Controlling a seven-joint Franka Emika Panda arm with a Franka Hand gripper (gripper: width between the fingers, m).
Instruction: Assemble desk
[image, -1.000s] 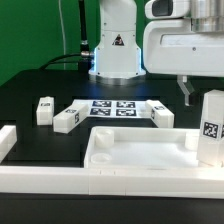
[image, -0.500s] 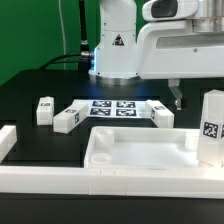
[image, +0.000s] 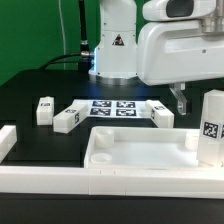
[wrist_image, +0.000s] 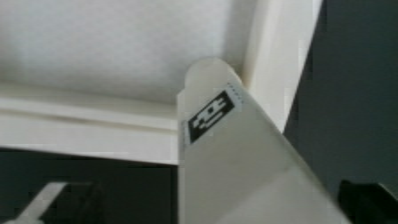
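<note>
The upright leg (image: 211, 126) stands on end at a corner of the tabletop (image: 140, 152), just below and beside the fingers (image: 181, 101), which are spread wide and hold nothing. In the wrist view its marker face (wrist_image: 214, 112) sits between them, untouched. It stands free, so I judge it is seated in its corner. A loose leg (image: 162, 113) lies on the surface (image: 40, 85) near the fingers. Two other legs (image: 67, 118) lie well apart from them, beyond the marker board (image: 112, 107), ready for the other corners.

White glossy arm (image: 185, 50) (warning triangle (image: 116, 42) on base).
</note>
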